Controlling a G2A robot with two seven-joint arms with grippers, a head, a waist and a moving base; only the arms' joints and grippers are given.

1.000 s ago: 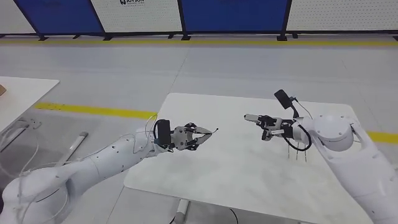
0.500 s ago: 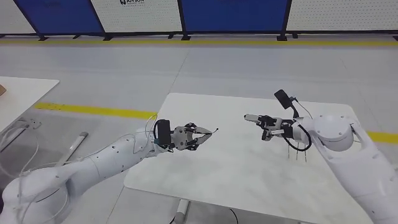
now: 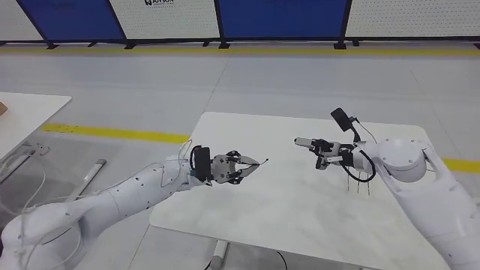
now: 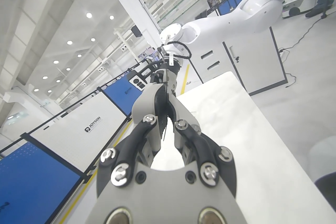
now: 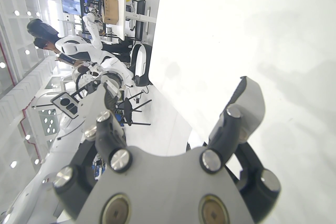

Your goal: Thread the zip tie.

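A thin black zip tie is pinched in my left gripper, and its tip sticks out toward the right arm. In the left wrist view the fingers are shut on the zip tie, which runs down between them. My left gripper hovers over the left part of the white table. My right gripper hangs a short way to the right, facing the left one. Its fingers stand open with nothing between them. A gap of bare tabletop separates the two grippers.
The table's near edge lies just below the left arm. A second white table stands at the far left. Blue and white partition panels line the back, with a yellow floor line in between.
My left gripper has shifted slightly right and down toward the right gripper, carrying the zip tie with it, and has turned a little. The right arm has stayed still.
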